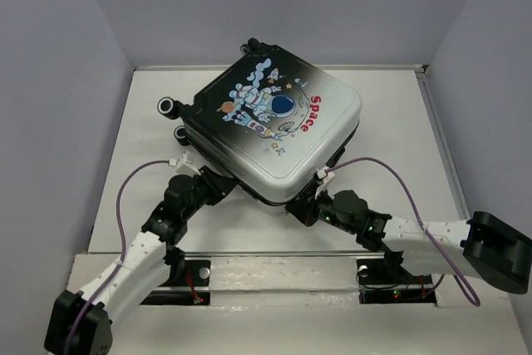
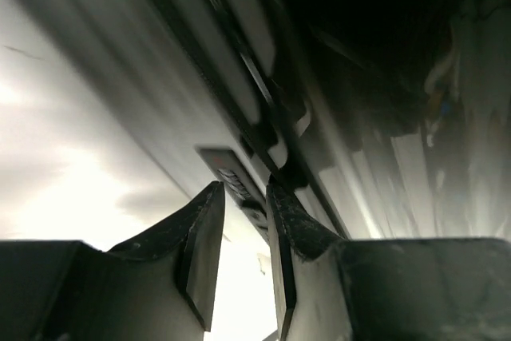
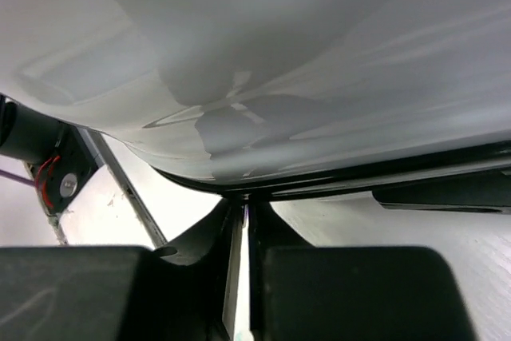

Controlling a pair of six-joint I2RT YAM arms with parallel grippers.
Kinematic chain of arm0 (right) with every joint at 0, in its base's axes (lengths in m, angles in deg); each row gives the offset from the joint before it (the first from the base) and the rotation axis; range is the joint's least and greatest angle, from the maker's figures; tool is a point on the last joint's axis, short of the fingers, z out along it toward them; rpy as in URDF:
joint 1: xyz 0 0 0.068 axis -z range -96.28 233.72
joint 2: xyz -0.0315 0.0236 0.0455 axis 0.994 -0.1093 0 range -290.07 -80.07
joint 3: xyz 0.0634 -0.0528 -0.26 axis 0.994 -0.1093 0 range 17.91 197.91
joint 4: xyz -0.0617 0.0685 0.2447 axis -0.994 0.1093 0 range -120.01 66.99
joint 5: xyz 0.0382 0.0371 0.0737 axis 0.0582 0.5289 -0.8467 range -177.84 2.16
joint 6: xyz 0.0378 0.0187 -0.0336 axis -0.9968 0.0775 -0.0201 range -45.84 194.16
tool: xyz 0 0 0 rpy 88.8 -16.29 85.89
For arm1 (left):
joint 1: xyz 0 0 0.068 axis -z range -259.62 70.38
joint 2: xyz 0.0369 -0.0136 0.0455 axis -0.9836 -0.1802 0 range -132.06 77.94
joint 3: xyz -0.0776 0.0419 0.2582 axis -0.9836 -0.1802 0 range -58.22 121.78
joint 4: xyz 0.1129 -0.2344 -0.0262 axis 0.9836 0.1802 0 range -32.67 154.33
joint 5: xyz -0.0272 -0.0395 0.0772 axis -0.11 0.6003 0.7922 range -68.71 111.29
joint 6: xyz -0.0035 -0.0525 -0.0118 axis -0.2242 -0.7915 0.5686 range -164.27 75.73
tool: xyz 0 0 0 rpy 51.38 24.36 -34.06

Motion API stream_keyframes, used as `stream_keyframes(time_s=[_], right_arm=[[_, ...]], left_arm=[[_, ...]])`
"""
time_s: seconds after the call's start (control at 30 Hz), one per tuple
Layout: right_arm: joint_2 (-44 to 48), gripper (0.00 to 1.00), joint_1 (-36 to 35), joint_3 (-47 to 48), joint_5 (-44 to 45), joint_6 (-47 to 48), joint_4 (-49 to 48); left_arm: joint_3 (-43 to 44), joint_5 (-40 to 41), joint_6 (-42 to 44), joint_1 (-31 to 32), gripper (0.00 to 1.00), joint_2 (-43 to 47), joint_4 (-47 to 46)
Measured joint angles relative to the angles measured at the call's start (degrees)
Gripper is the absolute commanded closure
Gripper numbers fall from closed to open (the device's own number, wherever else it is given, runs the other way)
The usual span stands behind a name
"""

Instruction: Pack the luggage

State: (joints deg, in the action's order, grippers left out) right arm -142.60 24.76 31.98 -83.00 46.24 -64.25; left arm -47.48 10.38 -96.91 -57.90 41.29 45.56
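Note:
The luggage (image 1: 274, 122) lies shut on the white table, astronaut print and red "Space" facing up, its near corner raised over my grippers. My left gripper (image 1: 218, 189) is at its near left edge. In the left wrist view the luggage (image 2: 160, 77) fills the upper right, and the left gripper (image 2: 243, 189) stands open by a narrow gap, tips at the black zip seam (image 2: 263, 109) beside a small dark label. My right gripper (image 1: 298, 208) is under the near right edge. In the right wrist view it (image 3: 243, 207) is pinched on a thin zip pull at the seam of the white shell (image 3: 279, 53).
Black wheels (image 1: 168, 106) stick out at the luggage's far left side. Bare table (image 1: 399, 122) lies to the right, with grey walls on three sides. The arm bases (image 1: 191, 276) stand on a rail at the near edge. Purple cables loop from both arms.

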Motion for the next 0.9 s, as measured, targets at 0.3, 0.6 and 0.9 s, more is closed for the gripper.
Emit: stream_keyframes(time_s=[0.3, 0.6, 0.9], right_arm=[[2.97, 0.93, -3.08, -0.79, 8.90, -1.33, 2.64], [1.53, 0.93, -18.29, 7.37, 30.12, -4.92, 17.64], [-16.09, 0.93, -23.85, 26.53, 48.00, -6.82, 35.36]], left_arm=[[3.93, 10.16, -1.25, 22.67, 0.59, -14.73, -7.37], [6.75, 12.63, -1.42, 26.97, 0.59, -22.71, -9.81], [13.20, 14.05, -0.26, 28.85, 0.33, -29.42, -7.26]])
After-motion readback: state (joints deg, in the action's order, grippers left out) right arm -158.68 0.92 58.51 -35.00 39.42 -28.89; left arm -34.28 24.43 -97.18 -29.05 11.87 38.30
